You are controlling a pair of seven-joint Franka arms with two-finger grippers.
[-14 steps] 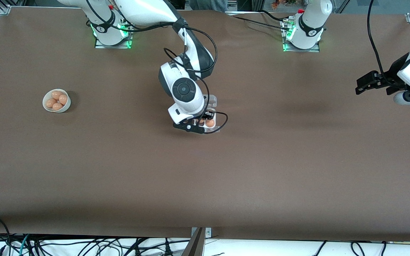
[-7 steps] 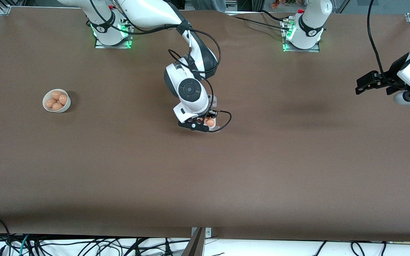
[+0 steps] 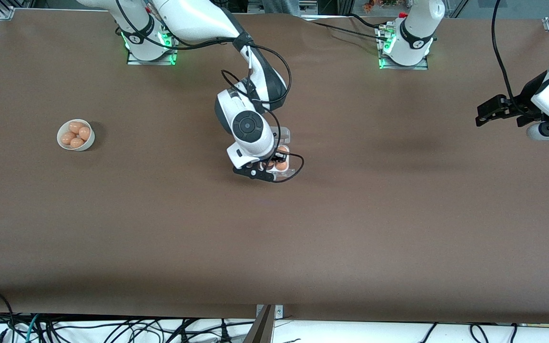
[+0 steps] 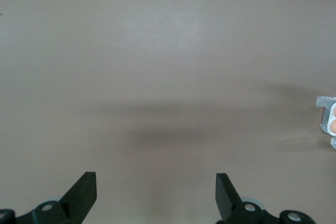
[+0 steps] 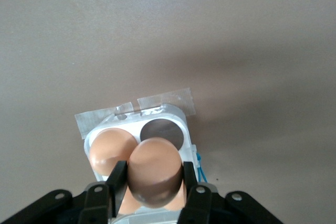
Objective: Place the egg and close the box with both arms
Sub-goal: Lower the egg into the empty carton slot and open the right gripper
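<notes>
My right gripper [image 5: 154,174] is shut on an orange-brown egg [image 5: 155,153] and holds it just over the open box [image 5: 170,112], a clear four-cell carton with a whitish tray. Three cells hold other eggs [image 5: 106,150]; the fourth cell is empty. In the front view the right gripper [image 3: 269,167] covers most of the box [image 3: 284,135] at mid-table, with a few eggs showing in it. My left gripper [image 3: 493,110] waits open and empty in the air at the left arm's end of the table. The left wrist view shows its spread fingers [image 4: 84,188] and the box's edge [image 4: 329,115].
A round white bowl [image 3: 59,139] with several brown eggs stands toward the right arm's end of the table. Strips of tape [image 5: 165,99] stick out from the box's edge. The brown table top [image 3: 274,247] stretches around the box.
My right gripper, with the egg, swung a little toward the left arm's end, then back over the box. The left arm has not moved.
</notes>
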